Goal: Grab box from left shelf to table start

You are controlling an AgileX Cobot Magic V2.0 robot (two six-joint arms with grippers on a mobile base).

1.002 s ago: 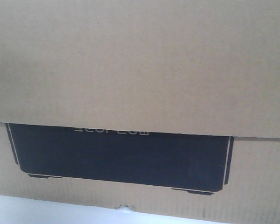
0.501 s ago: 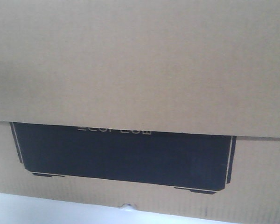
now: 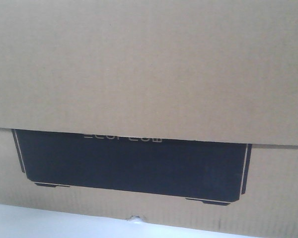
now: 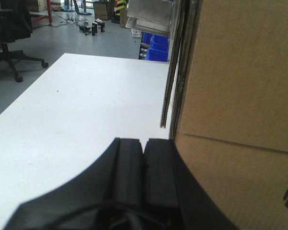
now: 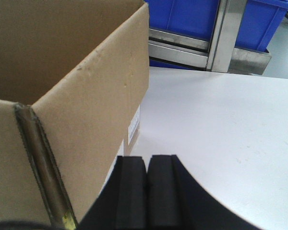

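you've got the box [image 3: 149,69] filling the whole front view, its black printed rectangle [image 3: 131,166] low on the face and a strip of white table [image 3: 35,220] just beneath its bottom edge, so it looks to be over or on the table rather than the shelf; whether it's fully resting, you can't tell from here. left gripper [image 4: 144,158] has its pads pressed together on nothing, sitting just beside the box's side wall. right gripper [image 5: 147,179] is the same, pads together, empty, close against the opposite wall near a taped corner. the shelf [image 5: 201,50] rail and blue bins [image 5: 201,19] sit beyond the table's far edge. handling-wise, this reads as a big corrugated carton: stiff along edges and corners, but the broad panels will bow if you press mid-wall. plain cardboard gives fair friction, the taped strip less. weight unknown, so treat it as loaded. squeeze from both sides, low and near the corners, evenly.
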